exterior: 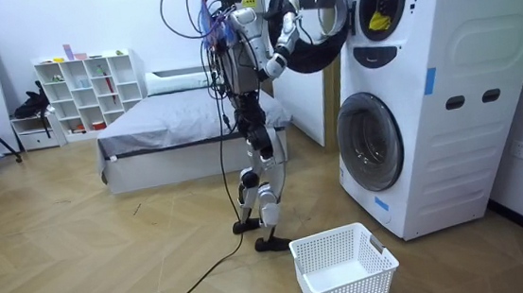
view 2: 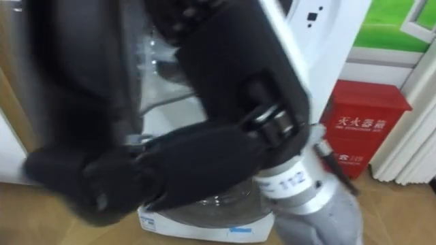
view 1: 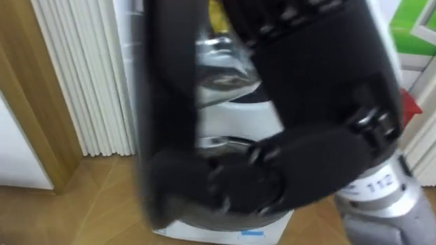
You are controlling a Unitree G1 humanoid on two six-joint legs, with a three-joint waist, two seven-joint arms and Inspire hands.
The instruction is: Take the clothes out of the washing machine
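Observation:
I stand before a white stacked washing machine point(exterior: 428, 94) whose upper round door point(exterior: 308, 28) is swung open toward me. A yellow garment point(exterior: 378, 18) lies in the upper drum, and a bit of that garment point(view 1: 216, 15) shows past my arm. My right hand point(view 1: 225, 184) reaches in from the lower right across the dark door rim point(view 1: 167, 102), fingers open. In the right eye view the same right hand point(view 2: 170, 170) is close up in front of the door glass. The lower door point(exterior: 370, 142) is closed.
A white laundry basket point(exterior: 343, 267) stands on the wood floor by my feet. A red box point(view 2: 364, 122) sits right of the machine. A white slatted panel point(view 1: 82, 75) and a wooden frame point(view 1: 30, 102) are on my left. A bed point(exterior: 184, 125) lies behind me.

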